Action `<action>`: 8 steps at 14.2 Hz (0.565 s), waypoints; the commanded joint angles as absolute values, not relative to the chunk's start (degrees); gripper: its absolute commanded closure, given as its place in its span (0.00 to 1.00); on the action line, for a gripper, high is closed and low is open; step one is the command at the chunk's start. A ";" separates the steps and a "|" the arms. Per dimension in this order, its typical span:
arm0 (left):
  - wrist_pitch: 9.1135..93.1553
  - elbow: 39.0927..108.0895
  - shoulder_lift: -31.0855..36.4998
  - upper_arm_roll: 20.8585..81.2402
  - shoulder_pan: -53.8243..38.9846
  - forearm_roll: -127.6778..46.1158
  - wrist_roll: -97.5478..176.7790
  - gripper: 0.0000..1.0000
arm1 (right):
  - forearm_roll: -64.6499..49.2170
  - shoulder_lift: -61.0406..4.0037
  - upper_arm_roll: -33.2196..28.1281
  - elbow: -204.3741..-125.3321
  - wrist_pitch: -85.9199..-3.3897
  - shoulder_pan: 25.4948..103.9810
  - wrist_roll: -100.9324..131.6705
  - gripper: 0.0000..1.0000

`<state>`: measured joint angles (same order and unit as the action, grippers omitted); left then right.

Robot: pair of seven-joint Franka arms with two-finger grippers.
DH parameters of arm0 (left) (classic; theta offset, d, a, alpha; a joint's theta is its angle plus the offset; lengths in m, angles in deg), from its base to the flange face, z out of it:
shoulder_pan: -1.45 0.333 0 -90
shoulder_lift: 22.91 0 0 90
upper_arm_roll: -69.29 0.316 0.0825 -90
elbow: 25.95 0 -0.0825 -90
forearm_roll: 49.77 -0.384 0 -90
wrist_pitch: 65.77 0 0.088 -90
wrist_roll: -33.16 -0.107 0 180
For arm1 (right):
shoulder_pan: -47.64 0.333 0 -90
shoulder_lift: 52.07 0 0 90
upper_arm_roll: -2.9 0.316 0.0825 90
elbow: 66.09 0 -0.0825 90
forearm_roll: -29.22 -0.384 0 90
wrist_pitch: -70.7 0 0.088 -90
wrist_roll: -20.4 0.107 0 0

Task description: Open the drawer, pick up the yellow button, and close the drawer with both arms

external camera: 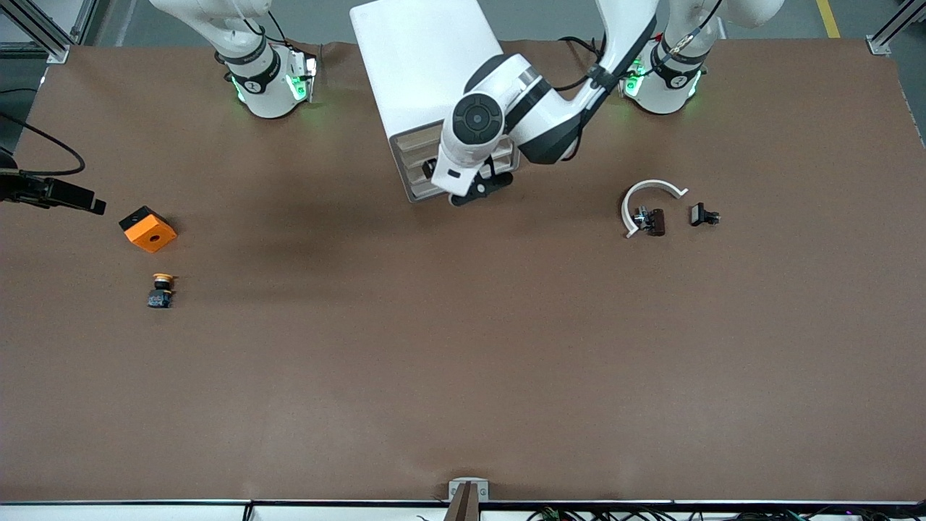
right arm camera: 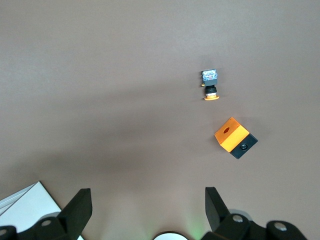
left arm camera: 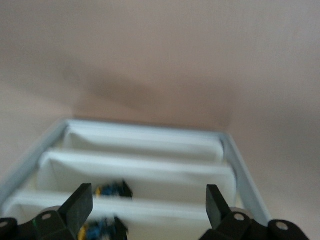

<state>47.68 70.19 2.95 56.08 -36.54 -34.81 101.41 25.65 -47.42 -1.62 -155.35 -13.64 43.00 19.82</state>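
The white drawer unit (external camera: 423, 69) stands between the two arm bases. My left gripper (external camera: 481, 186) hangs open at its front. In the left wrist view the unit's white tiers (left arm camera: 145, 167) lie just past my open left gripper (left arm camera: 147, 204), with small blurred blue and yellow things (left arm camera: 112, 190) in them. I cannot tell whether a drawer is pulled out. The button (external camera: 160, 288), with its orange cap and dark body, lies on the table toward the right arm's end. My right gripper (right arm camera: 147, 204) is open high above the table, and the button (right arm camera: 210, 85) shows far below it.
An orange square block (external camera: 148, 229) (right arm camera: 232, 136) sits just farther from the front camera than the button. My right gripper (external camera: 51, 192) juts in at that table end. Toward the left arm's end lie a white curved piece (external camera: 650, 197) and small black parts (external camera: 703, 215).
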 commanded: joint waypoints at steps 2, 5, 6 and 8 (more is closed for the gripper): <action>44.20 67.67 1.96 56.10 -30.03 -38.33 93.23 0.00 | 26.66 -47.41 -1.84 -154.78 -12.97 45.34 20.49 0.00; 37.79 67.31 0.64 56.02 -24.93 -44.74 83.03 0.00 | 27.37 -46.97 -1.93 -153.29 -12.88 45.53 20.05 0.00; 36.73 67.13 0.21 56.02 -23.61 -45.29 79.17 0.00 | 27.81 -46.89 -1.93 -152.50 -12.79 45.88 20.48 0.00; 34.71 65.21 -0.24 56.02 -19.66 -45.12 71.95 0.00 | 27.64 -46.71 -1.93 -151.00 -10.52 45.62 20.49 0.00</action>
<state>37.42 66.57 1.05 56.28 -22.37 -44.10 77.10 27.12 -47.35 -1.60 -153.78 -13.09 45.40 19.83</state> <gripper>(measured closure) 0.000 0.000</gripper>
